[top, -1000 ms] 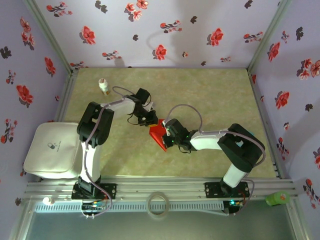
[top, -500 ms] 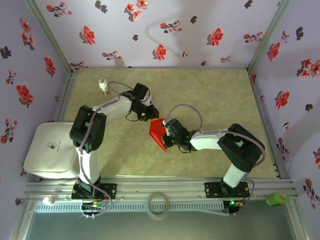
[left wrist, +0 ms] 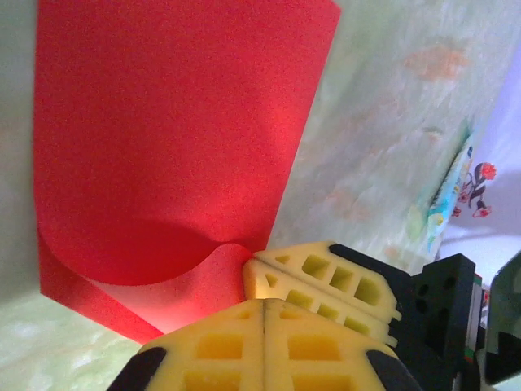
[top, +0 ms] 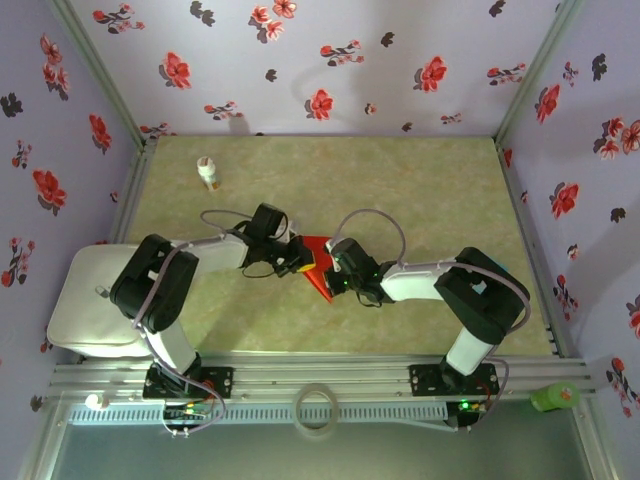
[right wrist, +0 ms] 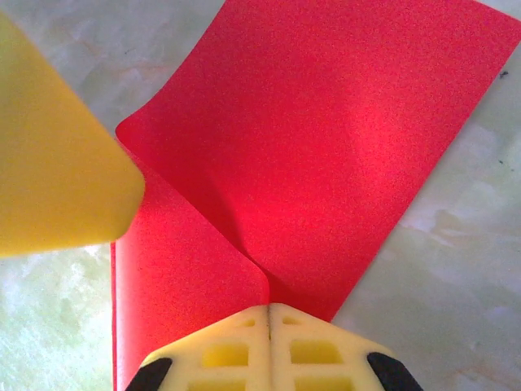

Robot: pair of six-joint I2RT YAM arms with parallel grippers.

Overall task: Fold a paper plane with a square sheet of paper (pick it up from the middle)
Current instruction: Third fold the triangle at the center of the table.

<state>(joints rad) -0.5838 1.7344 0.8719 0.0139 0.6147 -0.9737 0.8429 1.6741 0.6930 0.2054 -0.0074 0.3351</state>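
Observation:
The square sheet of paper (top: 318, 262) is bright red and lies partly lifted at the table's middle, one flap curled over the rest. My right gripper (top: 334, 268) is shut on the fold where the flap rises, and the pinch shows at its fingertips (right wrist: 267, 307). In the right wrist view the paper (right wrist: 326, 138) spreads away from that pinch. My left gripper (top: 300, 258) is shut, its tips (left wrist: 262, 303) closed on each other beside the right fingers (left wrist: 326, 273), low over the paper (left wrist: 163, 122). I see no red between the left jaws. No dart shape has formed.
A small white bottle (top: 208, 172) stands at the back left. A white lidded bin lies off the table's left edge. A teal-and-white card (left wrist: 444, 199) leans by the wall. A tape ring (top: 315, 408) and a green object (top: 553, 397) sit on the front rail.
My left arm has swung nearer and higher, bringing its shut gripper from behind the paper to its left edge beside the right fingers. The right gripper has held still on the fold.

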